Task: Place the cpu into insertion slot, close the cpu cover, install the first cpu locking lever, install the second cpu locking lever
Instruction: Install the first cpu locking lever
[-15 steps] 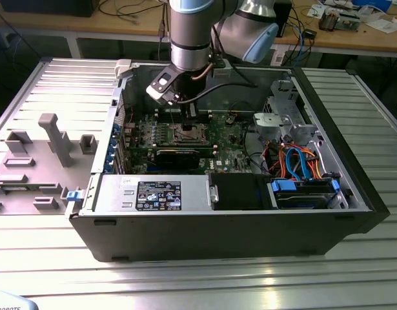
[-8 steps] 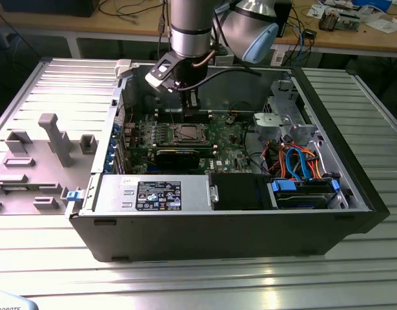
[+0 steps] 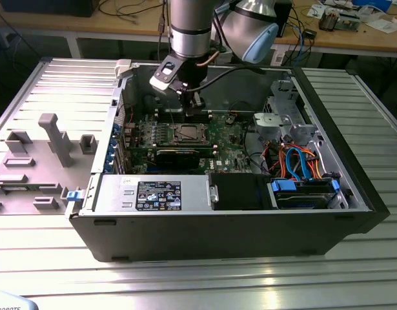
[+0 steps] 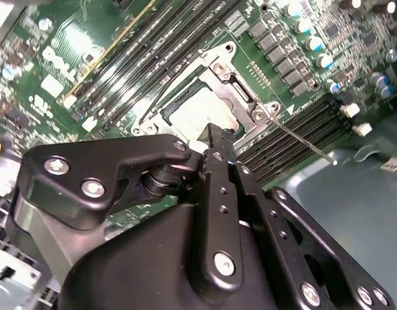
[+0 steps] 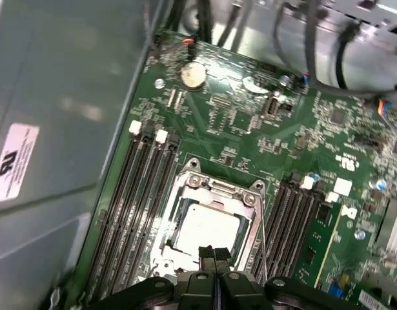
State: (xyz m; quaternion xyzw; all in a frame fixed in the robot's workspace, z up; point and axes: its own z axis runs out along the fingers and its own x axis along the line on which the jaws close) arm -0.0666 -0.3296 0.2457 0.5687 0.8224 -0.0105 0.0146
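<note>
We see a ribbed metal table [image 3: 204, 284] and on it a computer case [image 3: 250, 239] that lies on its side, open to above. On the exterior view's left stands a grey tray [image 3: 37, 161] with moulded holders, and behind the table there is a wooden workbench [image 3: 353, 39] with cables.

Inside the case is the green motherboard [image 3: 230, 139]. The gripper [image 3: 193, 103] hangs over its middle, near the far wall of the case. In both wrist views its two black fingers [image 5: 209, 253] are pressed together, with only a thin seam between them, and nothing is between them. Their tips [image 4: 214, 139] are at the near edge of the insertion slot [image 5: 193, 166]. We cannot tell if they touch the metal.

The cpu [image 5: 204, 229] sits in the slot with its grey top up. The cpu cover [image 5: 179, 206] seems to lie flat around it. One thin wire lever [image 4: 301, 139] stands up from a corner of the slot.

Long black memory slots [image 5: 137, 194] run close along both sides of the slot. In the exterior view a black card [image 3: 179, 157] lies just in front of it. Blue and orange cables [image 3: 301, 165] are well apart, on the exterior view's right.
</note>
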